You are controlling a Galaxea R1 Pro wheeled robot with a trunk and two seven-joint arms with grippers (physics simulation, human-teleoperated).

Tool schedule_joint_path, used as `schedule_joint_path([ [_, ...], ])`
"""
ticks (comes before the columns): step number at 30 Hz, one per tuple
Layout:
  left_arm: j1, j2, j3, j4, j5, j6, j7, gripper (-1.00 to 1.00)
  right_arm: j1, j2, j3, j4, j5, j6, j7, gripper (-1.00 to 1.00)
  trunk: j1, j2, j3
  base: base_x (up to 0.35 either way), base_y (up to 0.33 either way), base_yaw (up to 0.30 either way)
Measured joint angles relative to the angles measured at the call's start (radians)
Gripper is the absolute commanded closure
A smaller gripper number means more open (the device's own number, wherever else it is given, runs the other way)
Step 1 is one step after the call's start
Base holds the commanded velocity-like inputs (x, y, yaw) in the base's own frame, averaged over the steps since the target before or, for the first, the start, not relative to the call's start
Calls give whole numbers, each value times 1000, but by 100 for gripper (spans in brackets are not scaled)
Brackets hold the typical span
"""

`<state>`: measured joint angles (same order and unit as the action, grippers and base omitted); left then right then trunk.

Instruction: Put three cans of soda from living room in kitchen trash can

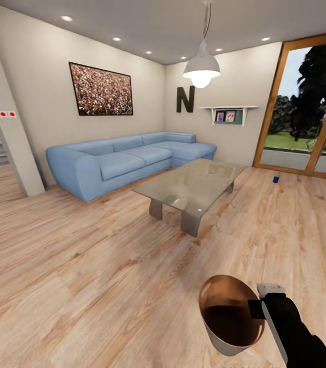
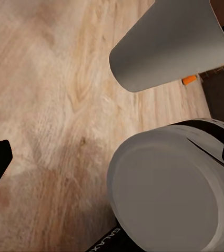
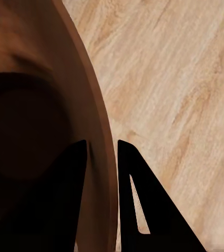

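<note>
Right gripper (image 1: 255,308) clamped on tash can (image 1: 229,317) rim, held above bare wood floor (image 1: 81,286). Glass coffee table (image 1: 191,186) and blue sofa (image 1: 127,161) well ahead. Left gripper state: cannot tell.

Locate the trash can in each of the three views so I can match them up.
Head view: trash can at bottom centre-right, copper inside facing up, right gripper pinching its rim.
Left wrist view: its pale grey outside at the upper right, seen from below.
Right wrist view: its copper inner wall across the left half, one finger on each side of the rim.
Shared landmark: the light wood floor.
</note>
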<state>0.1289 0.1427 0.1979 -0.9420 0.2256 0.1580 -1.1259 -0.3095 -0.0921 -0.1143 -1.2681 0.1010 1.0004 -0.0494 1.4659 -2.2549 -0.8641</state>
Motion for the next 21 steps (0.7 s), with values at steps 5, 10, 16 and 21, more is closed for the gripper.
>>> schedule_joint_path([
  [5,0,0,0,0,1,0,0,-100,0,1,2,1,-18,0,0,100,0,0,0,0,0,-49],
  [10,0,0,0,0,1,0,0,-100,0,1,2,2,-9,0,0,100,0,0,0,0,0,-181],
  [16,0,0,0,0,1,0,0,-100,0,1,2,3,-12,0,0,100,0,0,0,0,0,-245],
  [21,0,0,0,0,1,0,0,-100,0,2,2,3,-12,0,0,100,0,0,0,0,0,-261],
])
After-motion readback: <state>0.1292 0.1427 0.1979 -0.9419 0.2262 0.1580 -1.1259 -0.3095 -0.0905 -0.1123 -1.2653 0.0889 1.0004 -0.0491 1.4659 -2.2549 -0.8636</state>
